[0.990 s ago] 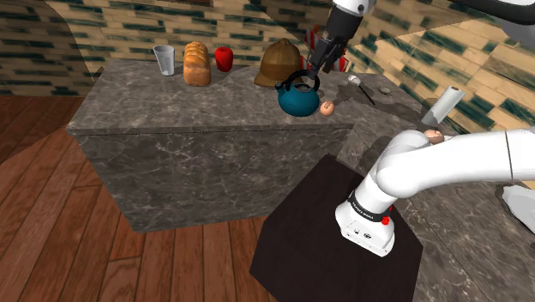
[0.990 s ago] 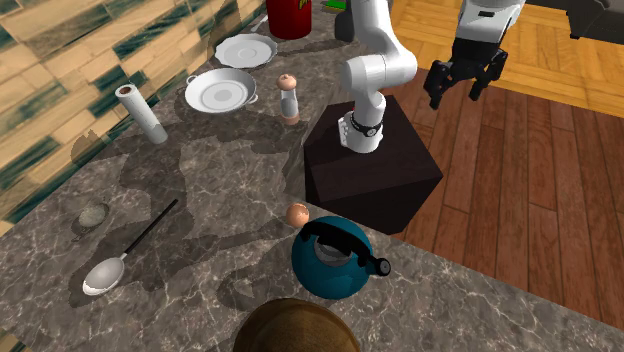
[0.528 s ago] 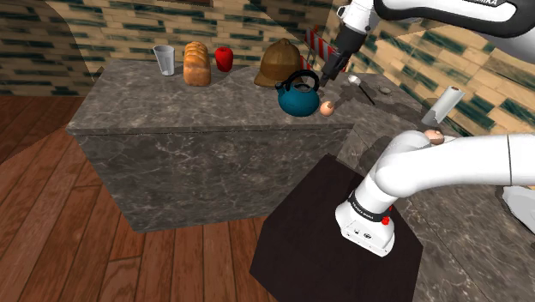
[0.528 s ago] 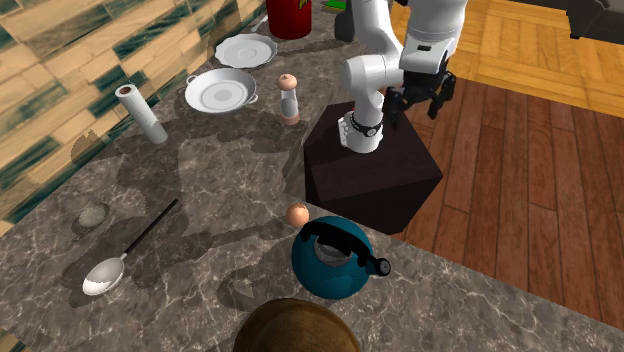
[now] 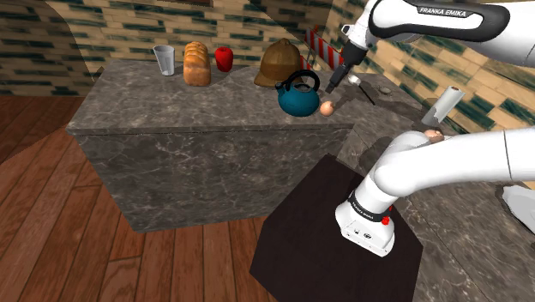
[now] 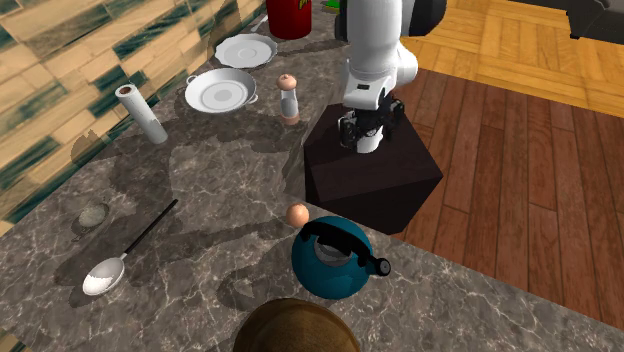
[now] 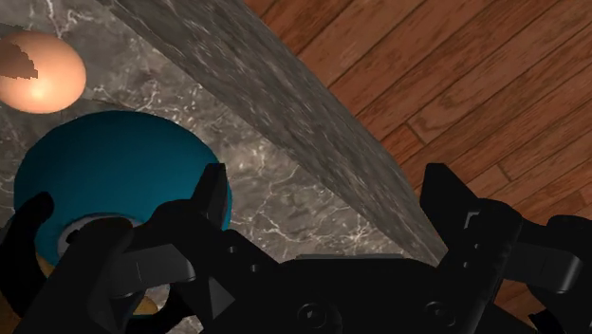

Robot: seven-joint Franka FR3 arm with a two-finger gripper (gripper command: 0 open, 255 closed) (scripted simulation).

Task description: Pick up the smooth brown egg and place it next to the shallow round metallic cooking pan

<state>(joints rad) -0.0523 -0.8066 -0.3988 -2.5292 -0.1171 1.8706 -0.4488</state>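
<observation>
The brown egg [image 5: 327, 107] [image 6: 297, 212] lies on the marble counter, close beside a teal kettle [image 5: 297, 97] [image 6: 333, 258] and near the counter's edge. My gripper [image 5: 334, 87] [image 6: 368, 125] hangs in the air above and a little past the egg, open and holding nothing. In the wrist view the gripper [image 7: 329, 176] has its fingers wide apart over the counter edge, with the egg [image 7: 38, 71] off to one side beyond the kettle [image 7: 114, 180]. The shallow round pan [image 6: 220, 92], drawn pale with two small handles, sits further along the counter near the tiled wall.
A plate [image 6: 246, 49], paper roll [image 6: 140, 112], pepper mill [image 6: 289, 98] and spoon [image 6: 105, 275] share the counter. A brown hat [image 5: 283, 60], bread loaf [image 5: 196, 63], red fruit [image 5: 224, 58] and glass [image 5: 164, 59] stand beyond the kettle. The dark stand [image 6: 370, 170] adjoins the counter.
The gripper has swung from over the wooden floor toward the counter, moving right and slightly down in the shoulder view, closer to the egg. Egg and kettle have not moved.
</observation>
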